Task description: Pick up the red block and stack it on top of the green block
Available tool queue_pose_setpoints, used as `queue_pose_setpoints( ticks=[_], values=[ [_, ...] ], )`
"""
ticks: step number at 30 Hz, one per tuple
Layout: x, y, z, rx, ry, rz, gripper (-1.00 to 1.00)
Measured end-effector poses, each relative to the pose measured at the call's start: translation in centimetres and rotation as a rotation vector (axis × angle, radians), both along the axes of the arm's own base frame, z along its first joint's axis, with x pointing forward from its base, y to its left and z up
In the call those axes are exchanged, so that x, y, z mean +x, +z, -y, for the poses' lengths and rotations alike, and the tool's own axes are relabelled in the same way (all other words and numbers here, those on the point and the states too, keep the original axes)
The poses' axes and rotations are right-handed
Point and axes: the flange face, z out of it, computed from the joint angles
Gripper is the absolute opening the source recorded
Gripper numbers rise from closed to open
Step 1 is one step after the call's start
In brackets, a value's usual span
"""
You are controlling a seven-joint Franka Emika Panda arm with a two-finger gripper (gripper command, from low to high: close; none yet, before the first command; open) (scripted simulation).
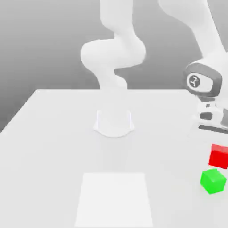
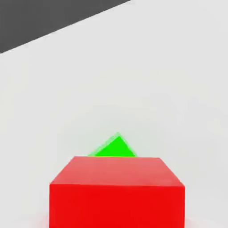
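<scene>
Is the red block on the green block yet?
Not yet. The red block hangs above the green block, a gap between them.

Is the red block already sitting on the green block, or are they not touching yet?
Apart. In the exterior view the red block hangs above the green block, with a strip of pale table showing between them.

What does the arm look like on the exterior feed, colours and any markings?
The arm is smooth, rounded and white, rising from a round white base on the table. Near the wrist sits a dark grey ring with a small circular white logo. The hand section below it is white with dark slots.
</scene>
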Motion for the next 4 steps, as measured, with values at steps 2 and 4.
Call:
queue_pose_setpoints(
  ticks=[2, 4],
  values=[
    [-0.16, -1.75, 0.02, -0.001, 0.002, -0.002, 1.0],
    [-0.16, -1.75, 0.02, -0.001, 0.002, -0.002, 1.0]
  ],
)
